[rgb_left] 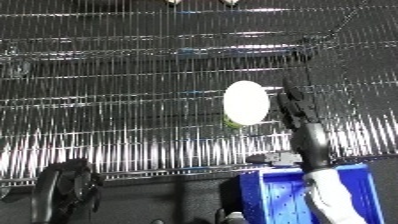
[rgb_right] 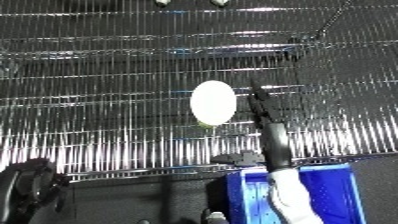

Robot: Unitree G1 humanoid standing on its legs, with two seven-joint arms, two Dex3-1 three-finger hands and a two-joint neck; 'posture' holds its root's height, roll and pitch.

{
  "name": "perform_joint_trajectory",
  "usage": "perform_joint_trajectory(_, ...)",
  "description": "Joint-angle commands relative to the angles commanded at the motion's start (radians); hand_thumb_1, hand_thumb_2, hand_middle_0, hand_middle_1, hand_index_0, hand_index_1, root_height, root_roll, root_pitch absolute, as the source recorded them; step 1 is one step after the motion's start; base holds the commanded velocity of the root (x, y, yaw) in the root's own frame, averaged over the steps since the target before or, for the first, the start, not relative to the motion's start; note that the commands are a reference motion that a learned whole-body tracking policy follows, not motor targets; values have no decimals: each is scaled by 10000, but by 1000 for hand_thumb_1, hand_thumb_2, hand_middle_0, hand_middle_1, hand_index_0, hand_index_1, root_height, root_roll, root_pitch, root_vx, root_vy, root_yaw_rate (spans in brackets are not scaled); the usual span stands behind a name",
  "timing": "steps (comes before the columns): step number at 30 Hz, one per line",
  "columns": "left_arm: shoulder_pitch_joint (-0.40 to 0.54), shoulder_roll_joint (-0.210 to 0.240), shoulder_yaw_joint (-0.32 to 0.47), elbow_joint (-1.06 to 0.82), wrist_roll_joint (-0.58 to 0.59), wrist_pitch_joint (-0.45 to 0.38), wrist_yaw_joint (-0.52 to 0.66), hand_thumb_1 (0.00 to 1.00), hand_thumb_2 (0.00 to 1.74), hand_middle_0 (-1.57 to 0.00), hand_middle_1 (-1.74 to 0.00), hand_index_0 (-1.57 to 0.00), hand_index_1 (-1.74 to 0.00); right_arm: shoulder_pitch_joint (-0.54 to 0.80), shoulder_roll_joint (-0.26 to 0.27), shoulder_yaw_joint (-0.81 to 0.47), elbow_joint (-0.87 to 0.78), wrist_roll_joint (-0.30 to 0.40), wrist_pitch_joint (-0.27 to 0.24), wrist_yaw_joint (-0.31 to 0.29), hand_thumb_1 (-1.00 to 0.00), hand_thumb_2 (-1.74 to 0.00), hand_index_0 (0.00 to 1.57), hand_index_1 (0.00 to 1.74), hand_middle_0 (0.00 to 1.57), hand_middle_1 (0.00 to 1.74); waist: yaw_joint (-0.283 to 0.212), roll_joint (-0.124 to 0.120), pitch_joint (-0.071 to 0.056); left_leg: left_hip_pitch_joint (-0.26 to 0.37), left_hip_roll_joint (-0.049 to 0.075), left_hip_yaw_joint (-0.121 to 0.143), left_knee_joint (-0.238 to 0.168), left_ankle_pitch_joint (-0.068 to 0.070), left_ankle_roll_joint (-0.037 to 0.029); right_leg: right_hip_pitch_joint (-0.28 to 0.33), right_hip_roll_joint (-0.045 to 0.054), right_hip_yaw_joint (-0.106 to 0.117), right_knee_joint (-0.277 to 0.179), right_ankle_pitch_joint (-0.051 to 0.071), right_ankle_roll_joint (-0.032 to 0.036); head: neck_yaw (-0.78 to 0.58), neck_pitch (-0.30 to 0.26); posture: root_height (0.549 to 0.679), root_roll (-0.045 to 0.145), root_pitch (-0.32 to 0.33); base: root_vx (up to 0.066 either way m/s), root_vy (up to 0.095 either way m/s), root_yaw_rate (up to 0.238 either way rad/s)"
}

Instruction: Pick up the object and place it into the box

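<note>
A white oval object with a small yellow-green part at its lower edge rests on the wire shelf. My right hand reaches up from the lower right, seen edge-on, its fingers straight and lying close along the object's right side. I cannot tell whether they touch it. The white right forearm passes over the blue bin at the lower edge. My left hand is a dark shape at the lower left, below the shelf's front edge and far from the object.
The shiny wire shelf fills most of both views, with a raised wire rim at the back right. Its front edge runs just above the bin. Below it is dark floor.
</note>
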Motion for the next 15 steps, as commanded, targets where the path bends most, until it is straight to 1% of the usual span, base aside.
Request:
perform_joint_trajectory(9, -271, 78, -123, -184, -43, 80, 187, 1000, 1740, -1570, -1740, -1570, -1740, -830, -26, 360, 477, 67, 69, 123, 0, 0, 0, 0, 0, 0, 113, 78, 0, -474, -64, -5, 424, -42, 27, -420, -5, -66, 380, -59, -83, 382, 141, 570, 41, 22, -8, -2, 32)
perform_joint_trajectory(14, -395, 82, -159, -180, -49, 104, 300, 1000, 1740, -1570, -1740, -1570, -1740, -1242, -74, 524, 832, 240, 147, 293, 0, 0, 0, 0, 0, 0, 179, 111, 0, -652, -82, -9, 540, -44, 39, -577, -7, -98, 494, -95, -130, 654, 227, 567, 43, 28, -6, 3, 32)
perform_joint_trajectory(15, -415, 80, -165, -183, -45, 107, 314, 1000, 1740, -1570, -1740, -1570, -1740, -1317, -87, 553, 914, 293, 161, 332, -50, -87, 79, 87, 79, 87, 193, 118, 0, -678, -87, -11, 553, -40, 43, -600, -7, -106, 505, -97, -141, 673, 231, 567, 43, 29, -6, 2, 40)
